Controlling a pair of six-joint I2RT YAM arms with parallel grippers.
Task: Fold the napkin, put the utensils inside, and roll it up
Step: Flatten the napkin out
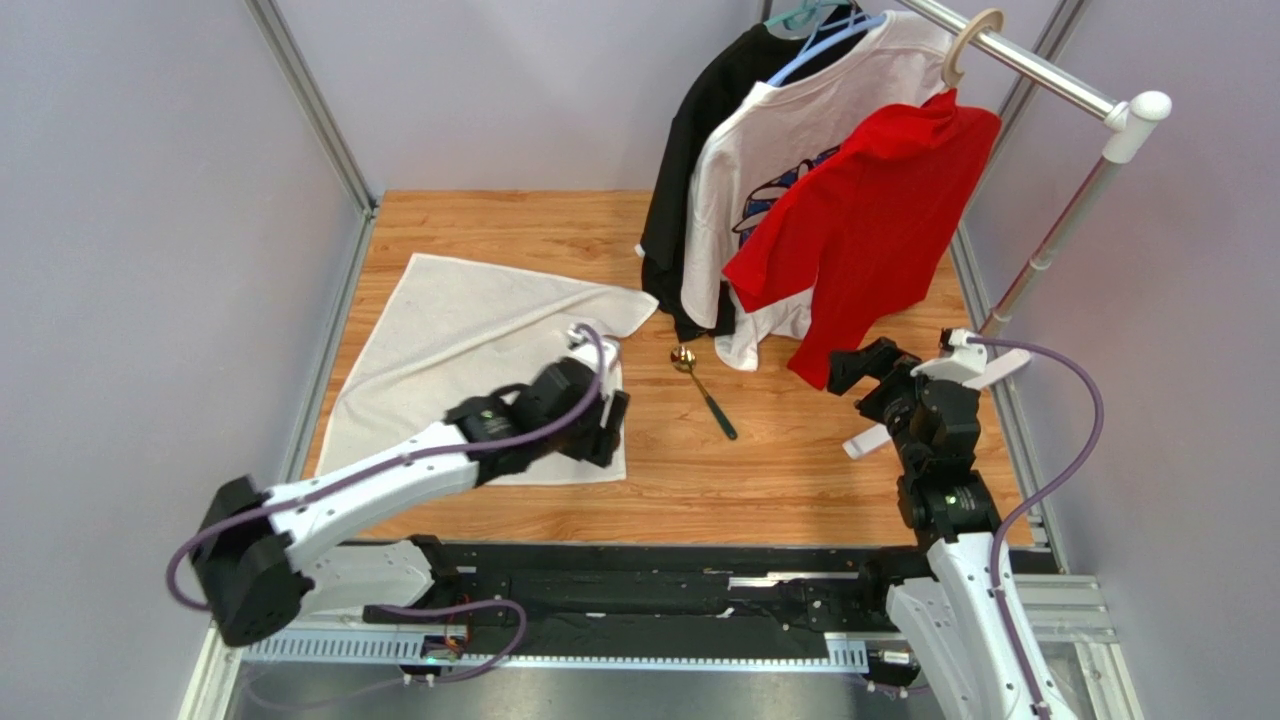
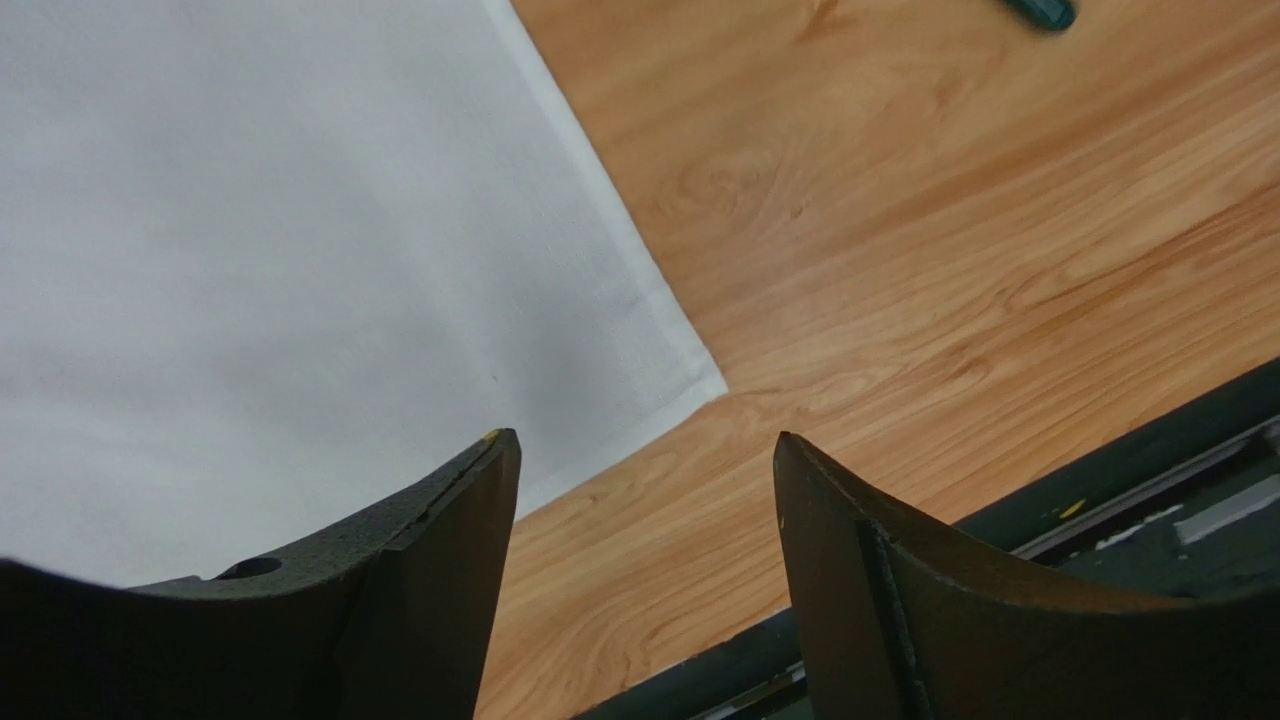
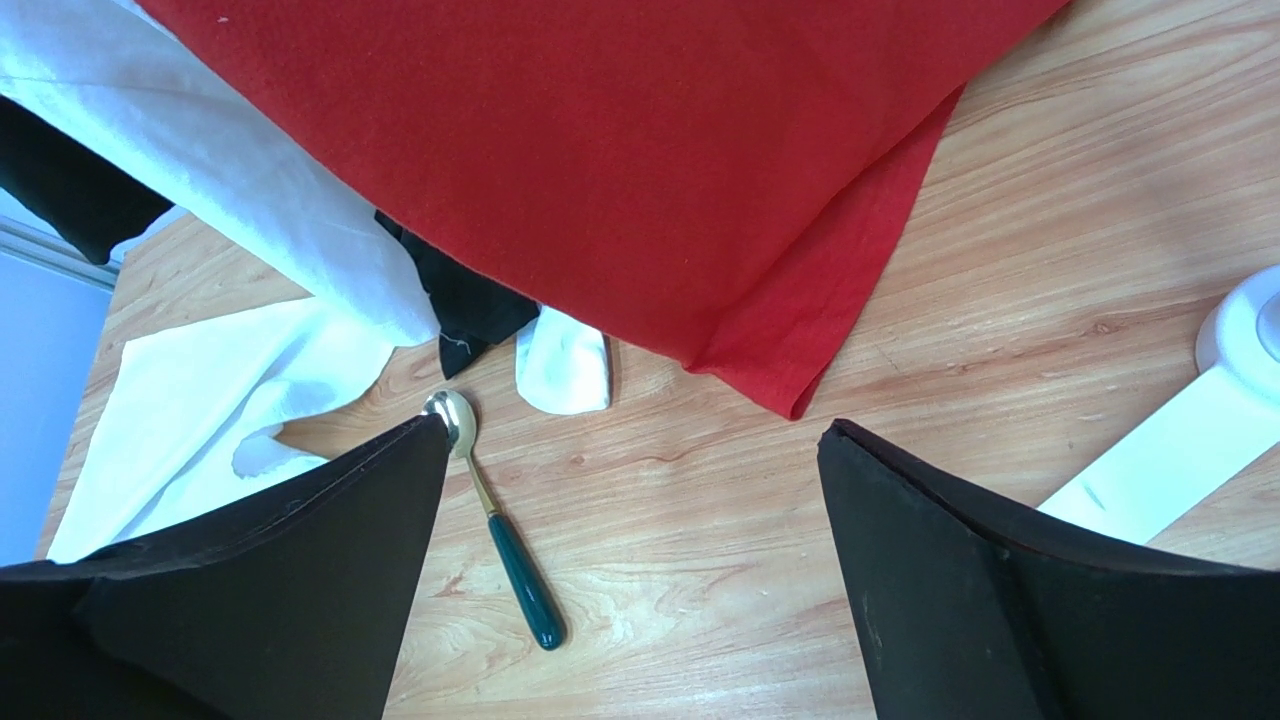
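Observation:
The napkin [image 1: 451,360] is a large white cloth lying flat on the left of the wooden table, one far corner slightly curled. My left gripper [image 1: 609,428] hovers over the napkin's near right corner [image 2: 661,360], open. One finger [image 2: 436,540] is above the cloth, the other over bare wood, with nothing between them. The spoon [image 1: 703,393] lies on the wood to the right of the napkin, with a gold bowl and a dark green handle [image 3: 519,578]. My right gripper [image 1: 854,405] stands open and empty right of the spoon, above the table [image 3: 631,435].
A clothes rack [image 1: 1052,75] at the back right holds a black shirt [image 1: 691,165], a white printed shirt [image 1: 781,165] and a red shirt [image 1: 864,225] whose hem hangs low near the spoon. A black rail [image 1: 646,585] runs along the near edge. Grey walls close both sides.

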